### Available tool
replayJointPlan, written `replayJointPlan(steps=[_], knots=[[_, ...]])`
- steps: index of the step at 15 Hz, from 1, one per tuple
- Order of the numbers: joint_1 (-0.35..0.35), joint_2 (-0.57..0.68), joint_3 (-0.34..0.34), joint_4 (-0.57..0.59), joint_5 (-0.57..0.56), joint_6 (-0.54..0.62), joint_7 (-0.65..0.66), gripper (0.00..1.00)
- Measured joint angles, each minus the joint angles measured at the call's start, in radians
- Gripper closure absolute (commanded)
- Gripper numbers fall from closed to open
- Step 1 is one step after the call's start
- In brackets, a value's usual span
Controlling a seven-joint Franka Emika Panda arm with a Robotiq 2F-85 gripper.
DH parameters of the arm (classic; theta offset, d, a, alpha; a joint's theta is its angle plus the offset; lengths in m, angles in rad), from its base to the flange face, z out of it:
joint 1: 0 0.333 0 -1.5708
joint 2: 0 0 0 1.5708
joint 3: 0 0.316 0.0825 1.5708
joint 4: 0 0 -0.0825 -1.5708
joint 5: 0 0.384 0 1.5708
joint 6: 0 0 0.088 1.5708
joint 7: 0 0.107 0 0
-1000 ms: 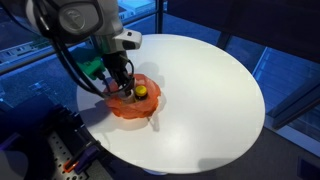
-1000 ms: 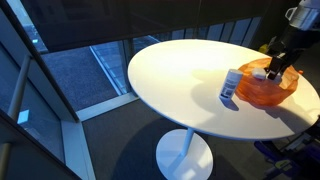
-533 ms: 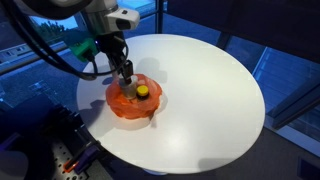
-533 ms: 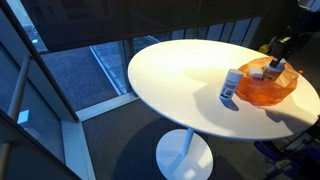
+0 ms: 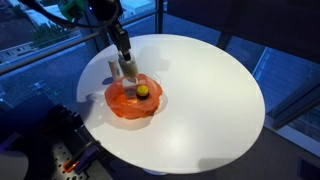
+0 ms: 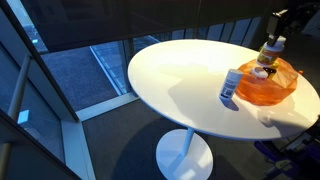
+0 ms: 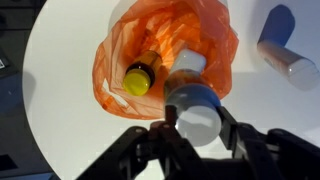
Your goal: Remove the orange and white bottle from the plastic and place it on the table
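My gripper (image 5: 126, 62) is shut on the orange and white bottle (image 5: 129, 72) and holds it in the air above the back rim of the orange plastic bag (image 5: 118, 108). In the wrist view the bottle's white cap (image 7: 195, 108) sits between my fingers (image 7: 195, 122), with the bag (image 7: 110, 70) below it. The lifted bottle (image 6: 268, 50) also shows above the bag (image 6: 275, 92) in an exterior view. The bag rests on the round white table (image 5: 210, 90).
A yellow-topped item (image 7: 137, 80) and another white-capped bottle (image 7: 188, 62) lie in the bag. A plain pale bottle (image 6: 231, 85) stands on the table beside the bag and also shows in the wrist view (image 7: 285, 58). The table edge is near the bag (image 5: 95, 125).
My gripper has risen out of the bag with the bottle in it. The bag and the other items have stayed in place.
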Motion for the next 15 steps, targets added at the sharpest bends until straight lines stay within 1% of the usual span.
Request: replayJointPlan(steps=[3,7,10,15], knots=[[0.000,0.012,0.027,0.057,0.000,-0.030,0.065,0.81],[0.005,0.066,0.045,0.119,0.001,-0.031,0.118,0.81],[0.020,0.129,0.047,0.164,0.012,-0.030,0.138,0.81],[0.060,0.229,0.046,0.217,0.074,-0.008,0.139,0.81]])
